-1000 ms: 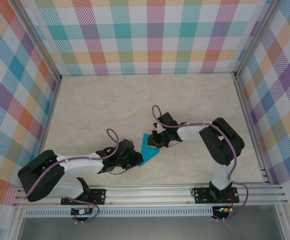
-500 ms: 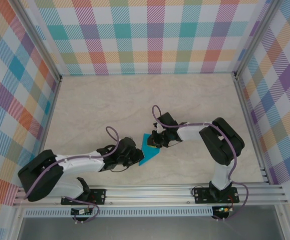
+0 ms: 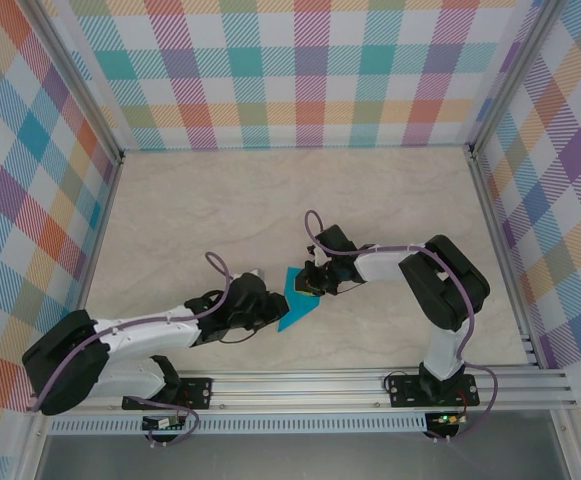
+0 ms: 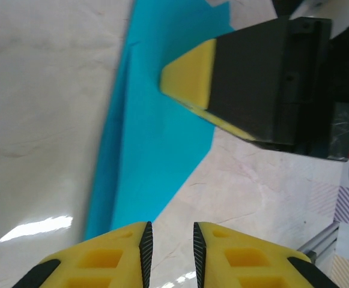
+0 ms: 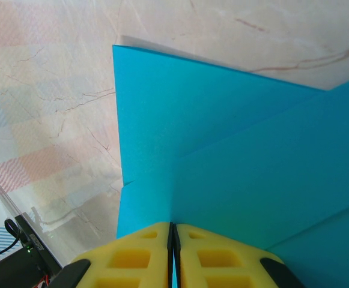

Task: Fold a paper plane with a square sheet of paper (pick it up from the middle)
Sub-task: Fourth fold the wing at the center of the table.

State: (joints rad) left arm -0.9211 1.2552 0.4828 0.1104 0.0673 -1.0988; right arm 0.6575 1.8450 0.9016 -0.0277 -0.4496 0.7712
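Overhead, right hand (image 3: 311,285) meets the paper plane (image 3: 296,306); wrist views show it pressing down, left hand (image 4: 170,240) slightly spread.

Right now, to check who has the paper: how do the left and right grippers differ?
The right gripper is shut, pressing down on the blue paper. The left gripper has a narrow gap with nothing in it. The right gripper is on the paper, while the left gripper is beside the paper's edge, over bare table. Both are yellow-tipped.
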